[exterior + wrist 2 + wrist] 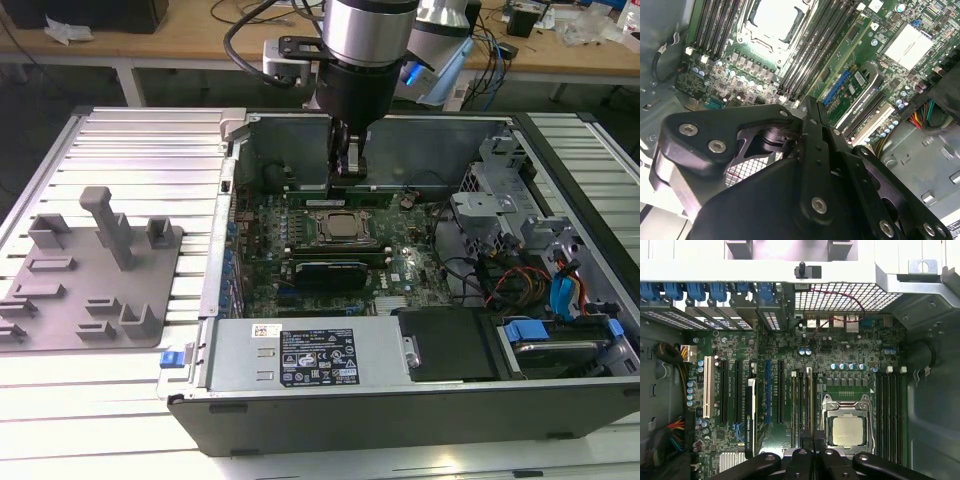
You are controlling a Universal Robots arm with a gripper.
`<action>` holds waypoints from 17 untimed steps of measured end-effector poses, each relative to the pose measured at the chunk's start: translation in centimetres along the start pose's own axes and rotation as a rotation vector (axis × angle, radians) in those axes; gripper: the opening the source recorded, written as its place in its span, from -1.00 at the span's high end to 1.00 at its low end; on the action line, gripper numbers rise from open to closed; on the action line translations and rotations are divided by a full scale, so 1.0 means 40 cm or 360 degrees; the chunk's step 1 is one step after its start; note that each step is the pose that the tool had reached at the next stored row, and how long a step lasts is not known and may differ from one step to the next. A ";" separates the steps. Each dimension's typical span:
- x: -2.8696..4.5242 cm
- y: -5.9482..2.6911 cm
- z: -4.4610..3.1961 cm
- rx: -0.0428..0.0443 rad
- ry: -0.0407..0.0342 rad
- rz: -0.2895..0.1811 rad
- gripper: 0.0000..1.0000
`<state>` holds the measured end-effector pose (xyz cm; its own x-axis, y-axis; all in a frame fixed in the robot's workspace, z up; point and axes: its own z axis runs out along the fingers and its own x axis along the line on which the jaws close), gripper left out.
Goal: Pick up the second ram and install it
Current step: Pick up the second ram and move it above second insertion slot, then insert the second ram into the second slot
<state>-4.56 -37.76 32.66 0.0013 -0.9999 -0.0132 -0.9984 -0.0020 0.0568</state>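
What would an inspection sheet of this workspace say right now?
Surface: slatted metal table, with an open computer case on it.
Job's things: the second ram, a green strip held in the gripper above the board.
Clutter: grey fixture tray beside the case.
Grippers: gripper shut on the ram.
Cables: coloured wires inside the case, at the exterior view's right.
Surroundings: wooden bench behind.

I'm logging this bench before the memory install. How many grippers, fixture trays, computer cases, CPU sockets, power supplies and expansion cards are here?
gripper: 1
grey fixture tray: 1
computer case: 1
CPU socket: 1
power supply: 1
expansion card: 1
Total: 6
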 end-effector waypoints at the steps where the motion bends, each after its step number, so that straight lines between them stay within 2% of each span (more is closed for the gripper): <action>1: 0.000 0.000 0.000 0.0000 0.0000 0.0000 0.82; 9: 0.000 0.000 0.004 0.0000 0.0000 0.0000 0.82; 17: 0.000 -0.004 0.064 0.0000 0.0000 0.0000 0.82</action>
<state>-4.56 -37.71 30.12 0.0013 -0.9999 -0.0129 -0.9984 -0.0020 0.0568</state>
